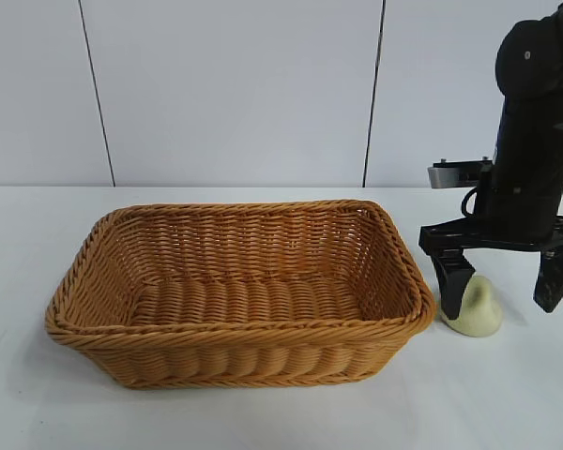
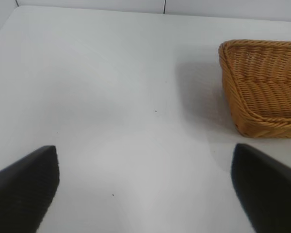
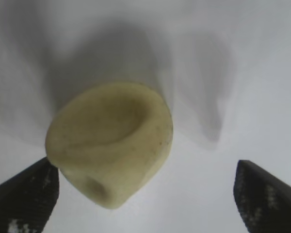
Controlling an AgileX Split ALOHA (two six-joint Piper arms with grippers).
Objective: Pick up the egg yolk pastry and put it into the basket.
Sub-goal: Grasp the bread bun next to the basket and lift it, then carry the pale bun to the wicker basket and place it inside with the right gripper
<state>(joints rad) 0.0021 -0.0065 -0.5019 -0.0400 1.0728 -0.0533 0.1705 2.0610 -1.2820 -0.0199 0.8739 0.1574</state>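
Note:
The egg yolk pastry (image 1: 479,316), a pale cream-yellow lump with a dented top, lies on the white table just right of the basket (image 1: 235,330). My right gripper (image 1: 505,289) is lowered over it and open. One finger (image 1: 453,281) touches the pastry's basket side and the other stands well clear to the right. The right wrist view shows the pastry (image 3: 111,145) close against one fingertip (image 3: 31,194) of the right gripper (image 3: 146,188), with a wide gap to the other. The orange-brown woven basket holds nothing. My left gripper (image 2: 145,189) is open over bare table, with a basket corner (image 2: 262,92) nearby.
The white table (image 1: 263,412) runs up to a pale panelled wall (image 1: 235,94) behind. The right arm's black body (image 1: 530,141) rises above the pastry at the right edge of the exterior view. The left arm is outside that view.

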